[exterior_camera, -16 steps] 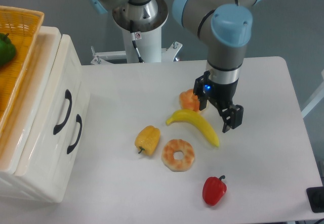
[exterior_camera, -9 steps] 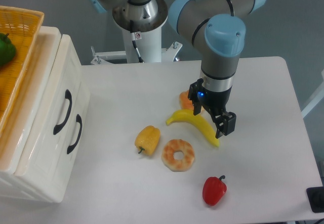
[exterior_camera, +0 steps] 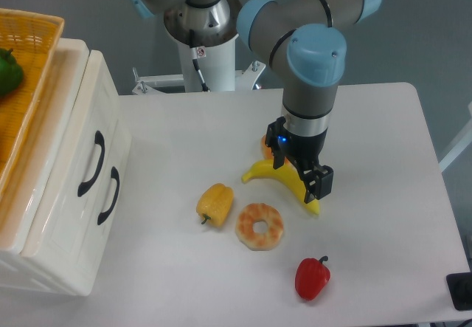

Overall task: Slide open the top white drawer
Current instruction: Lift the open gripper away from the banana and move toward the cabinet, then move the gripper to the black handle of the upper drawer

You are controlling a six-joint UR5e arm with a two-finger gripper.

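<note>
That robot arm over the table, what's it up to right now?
The arm's tool hangs above the banana in the middle of the table, holding nothing. It has been drifting left, toward the white cabinet. The top drawer there looks shut, its black handle untouched. Toy fruit lies scattered around.

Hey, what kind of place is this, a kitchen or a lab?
Most likely a robotics lab: a pedestal-mounted robot arm over a plain white table, with toy-like food such as a banana scattered beside a small drawer cabinet.

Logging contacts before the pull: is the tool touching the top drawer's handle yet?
Apart. The fixed camera shows the tool over the banana, with bare table between it and the top white drawer.
</note>
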